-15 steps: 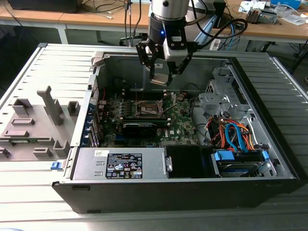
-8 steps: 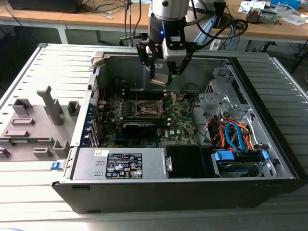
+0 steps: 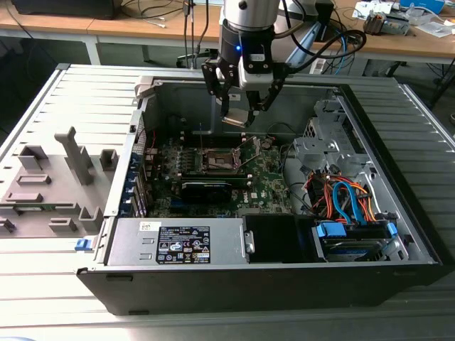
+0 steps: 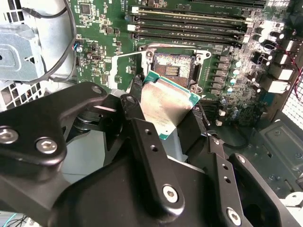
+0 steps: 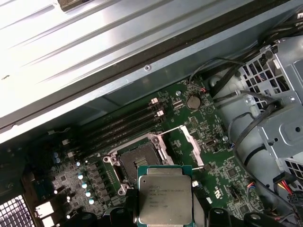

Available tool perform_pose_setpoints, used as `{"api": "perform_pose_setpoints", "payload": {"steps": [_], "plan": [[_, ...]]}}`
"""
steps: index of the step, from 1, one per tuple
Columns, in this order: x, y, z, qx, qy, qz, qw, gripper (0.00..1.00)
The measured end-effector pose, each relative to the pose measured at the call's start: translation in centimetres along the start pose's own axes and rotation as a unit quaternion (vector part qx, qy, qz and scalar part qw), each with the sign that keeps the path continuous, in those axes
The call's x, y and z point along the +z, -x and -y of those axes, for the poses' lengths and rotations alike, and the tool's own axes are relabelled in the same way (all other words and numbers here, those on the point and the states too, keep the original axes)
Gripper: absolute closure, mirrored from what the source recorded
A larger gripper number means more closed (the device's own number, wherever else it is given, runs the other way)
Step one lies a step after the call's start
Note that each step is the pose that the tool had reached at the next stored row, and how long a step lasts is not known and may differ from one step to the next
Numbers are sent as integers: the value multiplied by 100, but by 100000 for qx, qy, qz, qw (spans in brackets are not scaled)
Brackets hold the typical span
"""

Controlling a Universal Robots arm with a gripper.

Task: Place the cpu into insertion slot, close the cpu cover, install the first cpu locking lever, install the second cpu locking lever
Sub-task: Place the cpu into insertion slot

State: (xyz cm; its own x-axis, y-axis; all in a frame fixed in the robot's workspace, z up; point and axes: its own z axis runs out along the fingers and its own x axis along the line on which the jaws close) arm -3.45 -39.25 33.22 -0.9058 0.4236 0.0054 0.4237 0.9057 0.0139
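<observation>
My gripper [image 3: 237,114] is shut on the cpu [image 3: 235,119], a flat square chip with a dull silver top and a green edge. It hangs tilted above the green motherboard [image 3: 266,181], inside the open computer case. In both wrist views the cpu [image 4: 163,101] [image 5: 164,198] sits between black fingers [image 4: 147,142], just short of the insertion slot [image 4: 173,68] [image 5: 139,161]. The slot [image 3: 219,160] is a dark square socket with a metal rim, and it is bare. The cpu cover [image 5: 193,144] stands swung open beside the slot, with a thin lever wire [image 5: 170,130] raised.
Long black memory slots [image 4: 189,23] run beside the socket. A black card [image 3: 206,189] lies across the board. The power supply [image 3: 185,243] and a drive cage with coloured cables [image 3: 348,202] fill the case's near side. A grey fixture tray [image 3: 57,177] sits on the exterior view's left.
</observation>
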Motion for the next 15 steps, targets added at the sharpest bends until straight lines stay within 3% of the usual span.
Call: {"api": "perform_pose_setpoints", "payload": {"steps": [15], "plan": [[3, 0, 0, 1348, -88, 65, 99991, 45]]}}
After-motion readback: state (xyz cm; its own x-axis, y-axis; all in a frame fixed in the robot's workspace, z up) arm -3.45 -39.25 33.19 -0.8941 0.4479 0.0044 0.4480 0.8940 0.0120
